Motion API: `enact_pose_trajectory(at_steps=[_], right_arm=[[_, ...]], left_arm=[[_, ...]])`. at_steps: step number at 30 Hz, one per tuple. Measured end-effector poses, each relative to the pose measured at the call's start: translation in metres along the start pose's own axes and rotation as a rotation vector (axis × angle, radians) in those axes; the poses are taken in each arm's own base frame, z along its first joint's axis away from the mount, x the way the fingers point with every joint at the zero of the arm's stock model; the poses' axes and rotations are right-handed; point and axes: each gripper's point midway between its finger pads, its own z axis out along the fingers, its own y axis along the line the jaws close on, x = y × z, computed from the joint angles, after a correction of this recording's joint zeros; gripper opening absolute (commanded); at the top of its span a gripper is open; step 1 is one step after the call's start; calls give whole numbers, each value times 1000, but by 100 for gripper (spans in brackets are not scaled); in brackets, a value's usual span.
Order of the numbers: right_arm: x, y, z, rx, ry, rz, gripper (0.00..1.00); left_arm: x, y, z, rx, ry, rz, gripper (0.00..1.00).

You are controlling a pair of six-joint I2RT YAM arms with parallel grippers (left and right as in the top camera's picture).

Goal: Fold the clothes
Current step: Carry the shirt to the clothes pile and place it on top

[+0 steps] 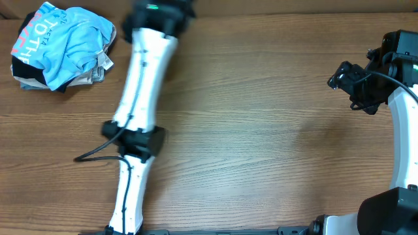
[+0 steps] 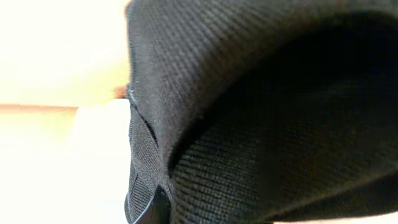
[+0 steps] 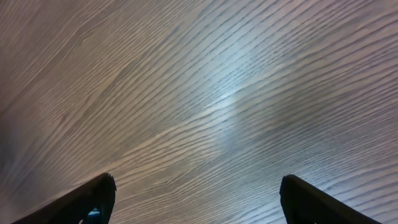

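Ribbed black fabric of the clothes (image 2: 261,106) fills most of the left wrist view, pressed right against the camera. One dark fingertip (image 2: 157,210) pokes out at its lower edge, and the jaws are shut on the fabric. Overhead, my left gripper (image 1: 157,12) is a dark blur at the table's far edge, the white arm stretched out toward it. My right gripper (image 1: 345,73) hovers at the right side, well away from the clothes. Its fingers (image 3: 87,200) stand wide apart over bare wood with nothing between them.
A crumpled pile with a light-blue T-shirt (image 1: 65,39) on top lies at the far left corner, with dark and grey cloth under it. The wooden table (image 1: 261,130) runs between the two arms. The left arm's elbow and cable (image 1: 130,138) hang over the left middle.
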Motion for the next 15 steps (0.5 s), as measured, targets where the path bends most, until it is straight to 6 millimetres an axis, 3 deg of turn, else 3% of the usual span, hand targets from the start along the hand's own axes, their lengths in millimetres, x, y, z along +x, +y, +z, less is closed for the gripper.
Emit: enact_pose_trajectory(at_steps=[3, 7, 10, 15], right_arm=[[0, 0, 0, 0, 0, 0, 88], [0, 0, 0, 0, 1, -1, 88], [0, 0, 0, 0, 2, -2, 88], [0, 0, 0, -1, 2, -2, 87]], left_arm=[[0, 65, 5, -84, -38, -97, 4], [16, 142, 24, -177, -47, -216, 4], [37, 188, 45, -200, -35, -288, 4], [82, 248, 88, -249, 22, -368, 4]])
